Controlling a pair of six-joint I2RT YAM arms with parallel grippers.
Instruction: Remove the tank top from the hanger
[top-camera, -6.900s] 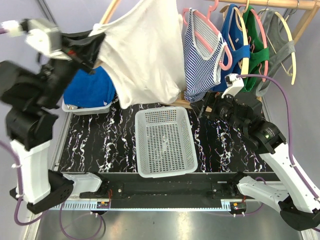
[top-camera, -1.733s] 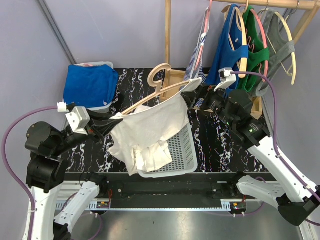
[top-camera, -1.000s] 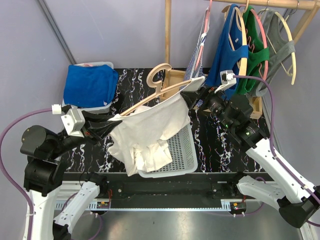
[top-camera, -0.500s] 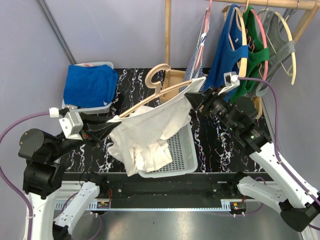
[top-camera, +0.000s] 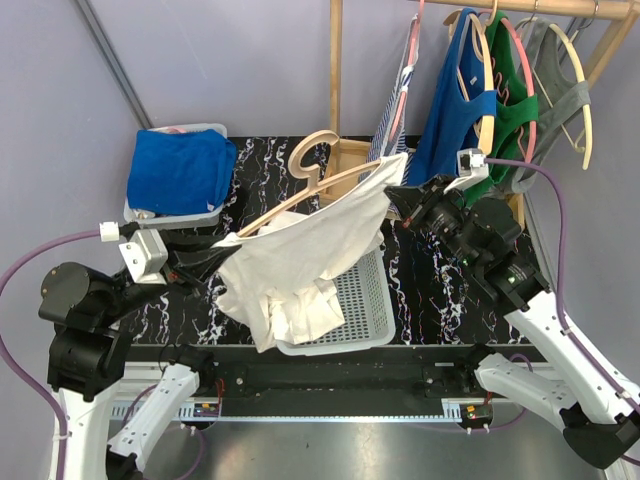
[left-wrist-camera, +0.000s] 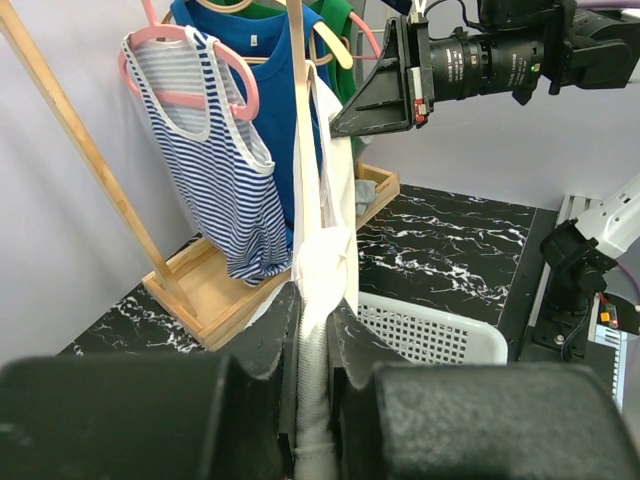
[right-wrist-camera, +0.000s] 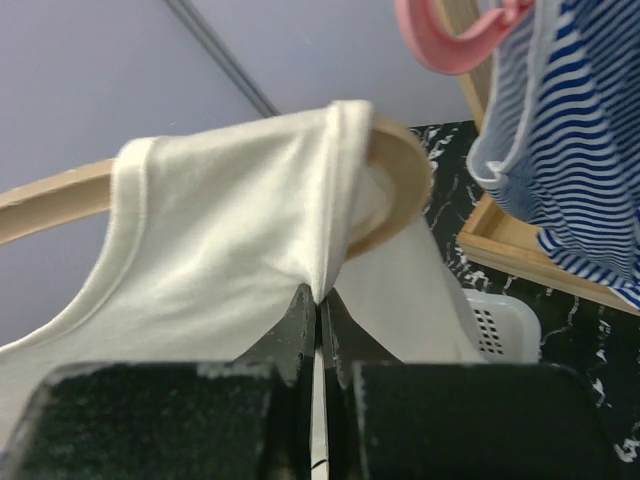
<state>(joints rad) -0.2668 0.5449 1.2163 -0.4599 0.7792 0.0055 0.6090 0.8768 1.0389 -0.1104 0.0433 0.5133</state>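
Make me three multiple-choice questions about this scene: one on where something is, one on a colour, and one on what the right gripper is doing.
1. Where does the white tank top's lower end hang?
A. in the blue cloth's bin
B. over the white basket
C. on the rack's rail

2. What colour is the striped tank top's hanger?
A. green
B. black
C. pink

3. What state is the right gripper in?
A. shut on the white tank top's strap
B. open above the basket
C. shut on a green top

Answers:
1 B: in the top view its bunched fabric droops onto the basket.
2 C: the left wrist view shows that hanger pink at the shoulders.
3 A: the right wrist view shows its fingers pinching the strap by the wooden hanger's end.
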